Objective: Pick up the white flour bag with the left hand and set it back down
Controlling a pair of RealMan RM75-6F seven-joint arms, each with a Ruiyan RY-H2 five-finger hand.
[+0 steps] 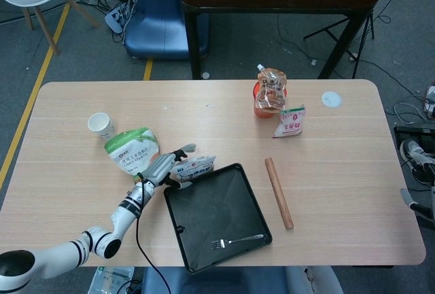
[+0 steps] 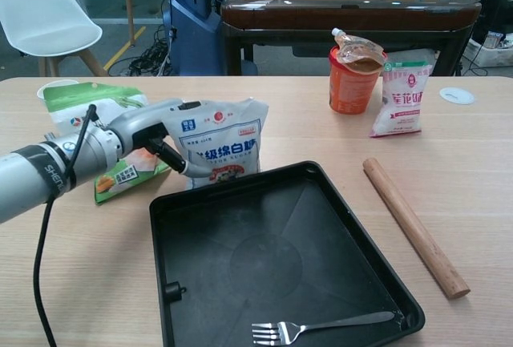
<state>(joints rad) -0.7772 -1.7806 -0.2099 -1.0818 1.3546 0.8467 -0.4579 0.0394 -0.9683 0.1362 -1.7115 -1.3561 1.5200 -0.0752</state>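
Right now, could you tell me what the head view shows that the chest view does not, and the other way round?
Only the head view shows the whole table outline and part of the right hand at the far right edge.

Only the chest view makes the white flour bag print legible, and shows the left hand reaching its left edge, thumb against its lower front.

Both share the black tray, fork, wooden rolling pin, green-and-white corn starch bag and paper cup.
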